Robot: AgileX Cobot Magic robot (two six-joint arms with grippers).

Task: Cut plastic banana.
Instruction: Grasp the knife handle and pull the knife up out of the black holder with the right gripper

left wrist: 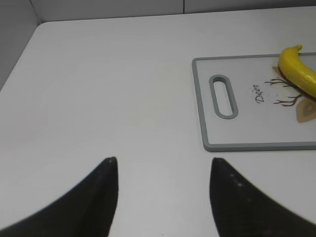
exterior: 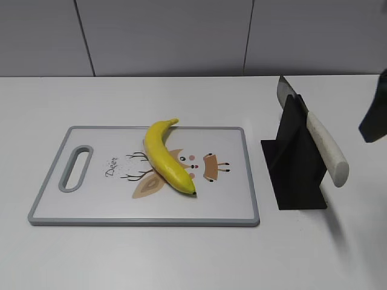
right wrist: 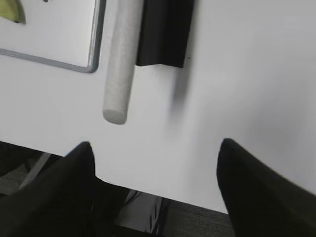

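Note:
The plastic banana (exterior: 165, 158) is bright yellow and lies on the white cutting board (exterior: 91, 205) with a grey rim and a deer drawing. It also shows at the right edge of the left wrist view (left wrist: 298, 70). A knife with a pale handle (exterior: 326, 150) leans in a black stand (exterior: 293, 166) to the right of the board; its handle shows in the right wrist view (right wrist: 120, 64). My left gripper (left wrist: 163, 163) is open and empty over bare table left of the board. My right gripper (right wrist: 155, 148) is open and empty, near the table's front edge, below the knife handle.
The white table (exterior: 181, 260) ends at a grey panelled wall behind. The board has a handle slot (exterior: 75, 168) at its left end. The table's front edge and dark floor below it show in the right wrist view (right wrist: 158, 207).

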